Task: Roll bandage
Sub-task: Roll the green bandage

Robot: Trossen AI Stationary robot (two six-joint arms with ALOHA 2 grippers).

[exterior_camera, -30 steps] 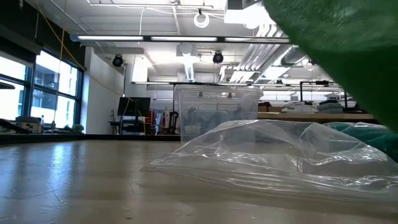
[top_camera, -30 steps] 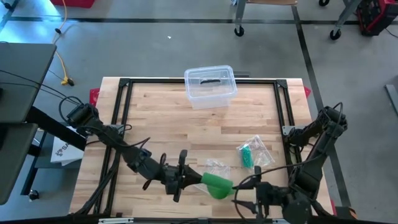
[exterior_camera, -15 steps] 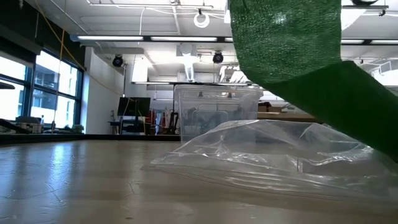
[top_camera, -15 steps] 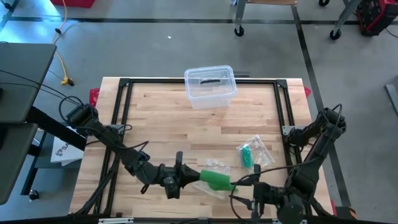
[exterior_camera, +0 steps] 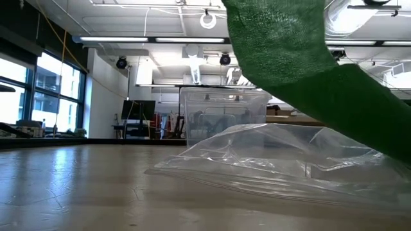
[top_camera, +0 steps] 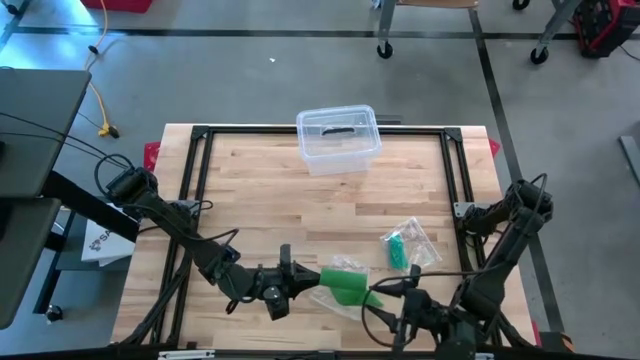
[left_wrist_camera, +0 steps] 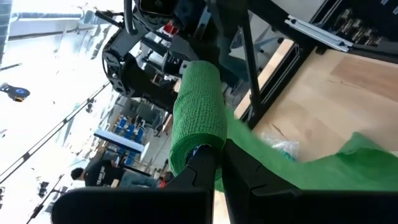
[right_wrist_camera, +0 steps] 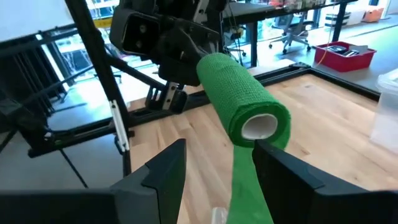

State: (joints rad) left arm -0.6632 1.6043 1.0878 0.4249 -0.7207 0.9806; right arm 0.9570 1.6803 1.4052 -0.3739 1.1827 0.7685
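The left arm reaches along the near edge of the wooden table [top_camera: 270, 190], and the left gripper [top_camera: 300, 283] is clamped on one end of the green bandage roll [top_camera: 343, 287]; in the left wrist view its fingers [left_wrist_camera: 205, 163] stand pressed together against the roll's core. The bandage roll [right_wrist_camera: 242, 107] is held above the near-centre of the table, lying roughly level between the two grippers, directly over an empty clear plastic bag [exterior_camera: 282, 160] that lies flat on the wood. A loose green tail [right_wrist_camera: 245, 186] hangs from the roll's free end and passes down between the right gripper's fingers. The right gripper [top_camera: 395, 302] sits just beside the roll's other end, at the near edge right of centre; its fingers [right_wrist_camera: 165, 168] stand apart on either side of the tail and do not close on it. Farther right, near the middle of the table's right half, a second clear bag holding a teal item [top_camera: 402, 245] lies on the wood. At the far edge, centred, stands a clear lidded plastic container [top_camera: 338, 137].
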